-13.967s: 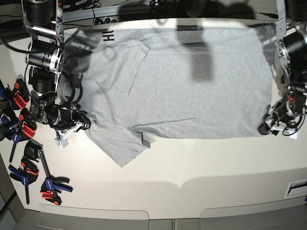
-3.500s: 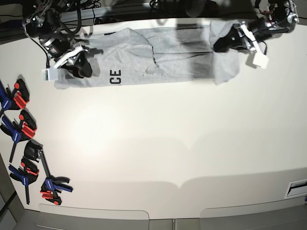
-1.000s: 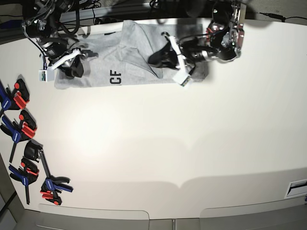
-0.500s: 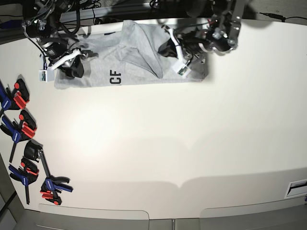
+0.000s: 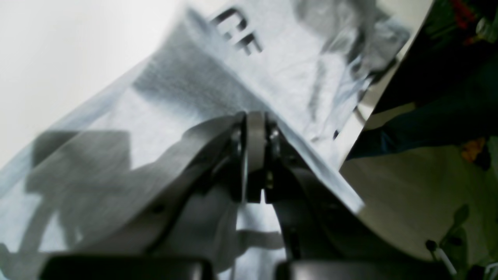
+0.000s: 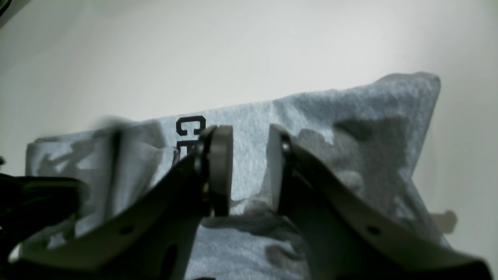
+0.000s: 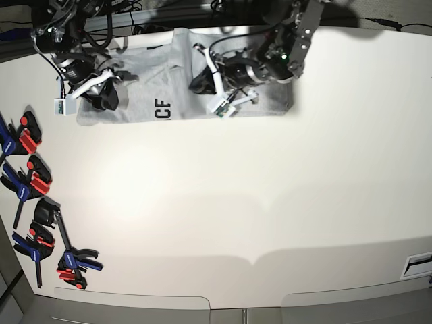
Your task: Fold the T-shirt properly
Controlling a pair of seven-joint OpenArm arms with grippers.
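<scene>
Left pincer (image 7: pixel 202 84) with T-shirt (image 7: pixel 145 101) fold, further left.

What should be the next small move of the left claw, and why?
Probably keep carrying the pinched edge toward the lettered end, then lower and release it. The left claw is shut on a raised fold of the T-shirt, which is not yet flat, while the right claw stands open over the other end and holds nothing.

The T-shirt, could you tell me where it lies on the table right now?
In the base view the T-shirt lies as a folded strip along the table's far edge, left of centre, between the right gripper and the left gripper.
</scene>
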